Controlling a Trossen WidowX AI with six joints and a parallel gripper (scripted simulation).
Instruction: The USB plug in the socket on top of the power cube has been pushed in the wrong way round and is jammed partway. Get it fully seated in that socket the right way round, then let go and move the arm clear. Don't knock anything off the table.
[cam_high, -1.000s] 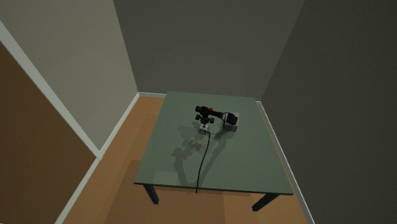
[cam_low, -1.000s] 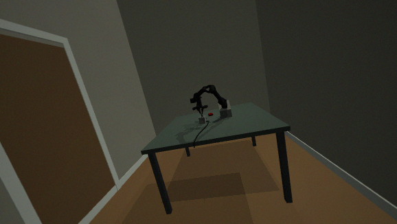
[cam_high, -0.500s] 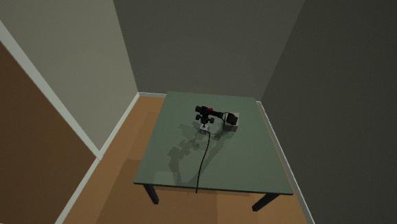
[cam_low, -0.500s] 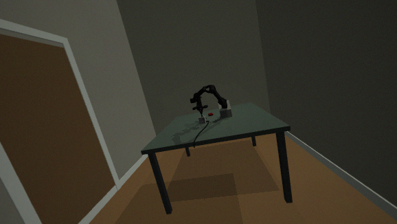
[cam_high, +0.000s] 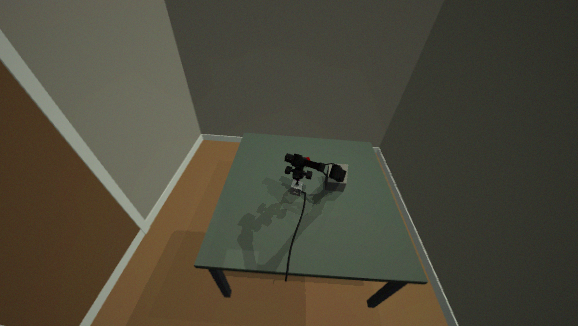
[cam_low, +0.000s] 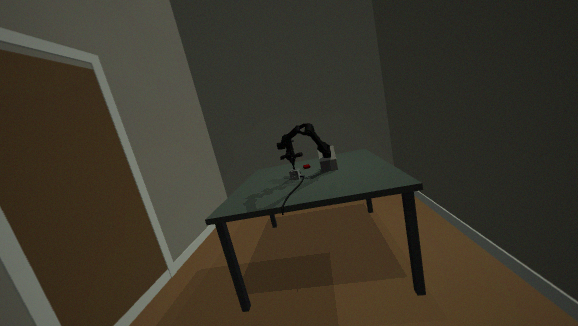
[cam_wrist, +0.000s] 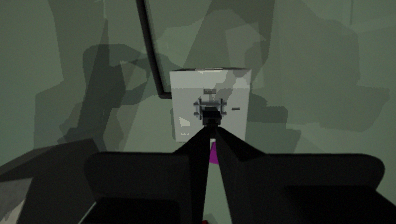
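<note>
Far left in the exterior view: brown door panel (cam_low: 60, 200) in a pale grey frame, set in the light wall. Further right, dull green table top (cam_low: 350, 185) on dark legs, standing on brown floor (cam_low: 325, 280).

On the table, running from the near edge toward the middle: thin black cable (cam_high: 296, 235), ending at the small white power cube (cam_high: 297, 188). From the wrist camera, cube top (cam_wrist: 186, 100) square and pale, cable (cam_wrist: 152, 55) passing along its upper left side and away. At the centre of the cube top, small dark USB plug (cam_wrist: 212, 114) standing in the socket, metal cross-shaped fitting around it; whether fully seated or partway cannot be told.

Directly above the cube: black parallel-jaw gripper (cam_wrist: 212, 125), pointing straight down, both dark fingers converging to a narrow point and clamped on the USB plug. Jaws nearly together, only the plug between the tips. A sliver of magenta (cam_wrist: 214, 152) visible in the gap below the fingertips; what it belongs to unclear.

To the right of the cube: small red object (cam_low: 306, 166) lying on the table between cube and arm base. Further right: black jointed arm (cam_low: 305, 131) arching up and over from its light grey base block (cam_low: 330, 164), base near the table's far side.

Dark grey walls behind and on the right.
</note>
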